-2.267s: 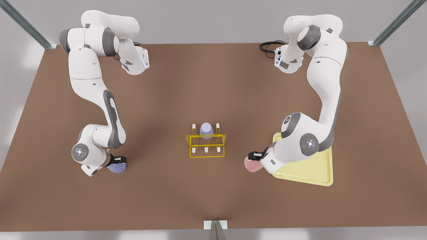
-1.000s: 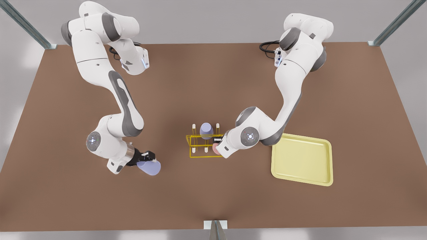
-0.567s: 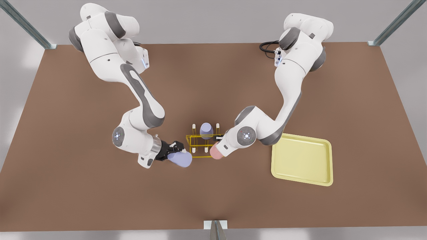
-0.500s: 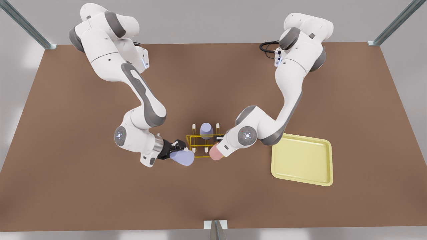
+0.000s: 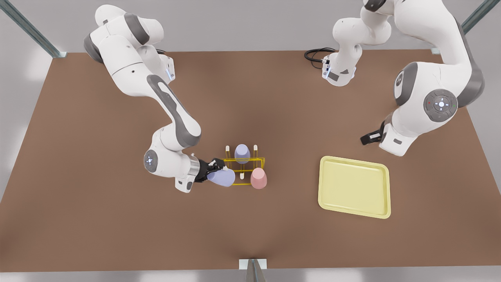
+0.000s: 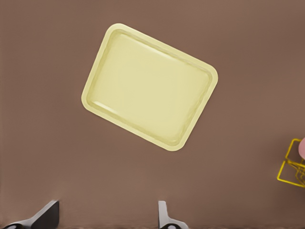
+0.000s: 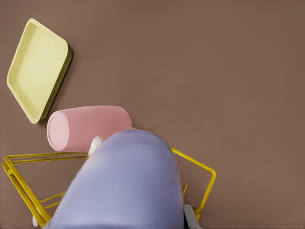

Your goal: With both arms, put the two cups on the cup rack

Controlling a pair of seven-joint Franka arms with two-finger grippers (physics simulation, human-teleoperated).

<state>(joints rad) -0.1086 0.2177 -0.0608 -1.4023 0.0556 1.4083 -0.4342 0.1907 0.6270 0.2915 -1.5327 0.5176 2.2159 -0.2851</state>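
1. The cup rack (image 5: 258,159) was a small bright-yellow wire frame with short white-tipped pegs, standing near the middle of the brown table (image 5: 117,227).
2. The right gripper (image 5: 213,166) was at the rack's end on the front view's left, its black fingers pinching the held lavender cup (image 5: 222,178). That cup was plain, handleless and tapered, and it hung tilted over the rack's near corner on that side. In the right wrist view its smooth body (image 7: 126,186) loomed above the yellow wires (image 7: 195,164).
3. The pink cup (image 5: 258,178) was pale, handleless and tapered like the others. It sat at the rack's near row, at the end on the front view's right, free of either gripper (whether a peg was inside it could not be told). The right wrist view showed it (image 7: 88,126) just beside the held cup.
4. A second lavender cup (image 5: 242,153) sat in the rack's far row, between two bare pegs.
5. The left gripper (image 5: 366,139) waited well apart from the rack, raised beyond the pale-yellow tray (image 5: 354,187). In the left wrist view its fingers (image 6: 45,217) were spread with nothing between them, over bare table.
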